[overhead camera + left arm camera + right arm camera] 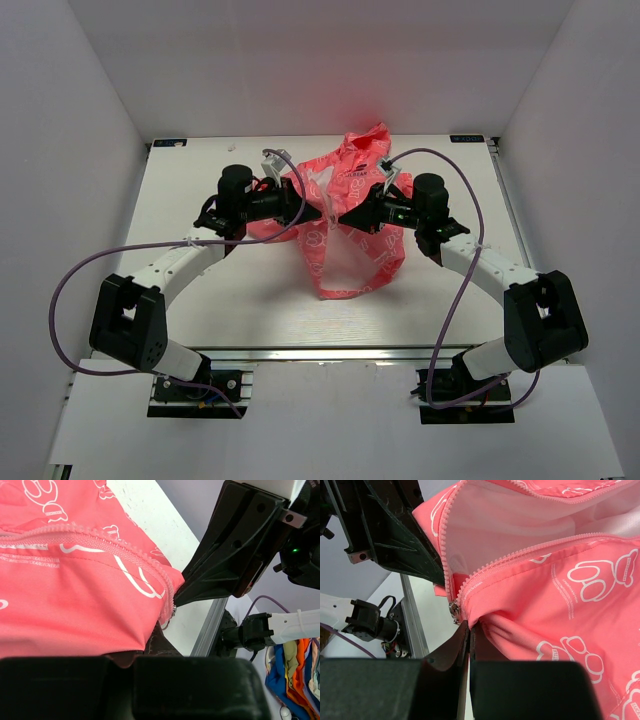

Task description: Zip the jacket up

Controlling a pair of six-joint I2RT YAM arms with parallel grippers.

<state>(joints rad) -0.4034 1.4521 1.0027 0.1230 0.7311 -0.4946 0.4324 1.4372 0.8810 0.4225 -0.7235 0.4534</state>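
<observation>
1. My left claw (316,212) comes in from the jacket's left. Its jaws are pressed together on a fold of pink cloth at the front edge (in the left wrist view the fabric disappears between my dark fingers (162,647)).
2. The jacket (352,262) lies bunched on the white bench (190,300), held between my two claws. It is coral pink with a white printed pattern, and white lining shows where the front gapes.
3. In the right wrist view, the two rows of zipper teeth (520,555) stand apart higher up the jacket. They meet at a small metal slider (454,608) low on the opening.
4. My right claw (346,218) comes in from the jacket's right, its tip just beside the left claw's tip. It too is fully closed, pinching the fabric right under the slider (no gap between the jaws that I can make out).
</observation>
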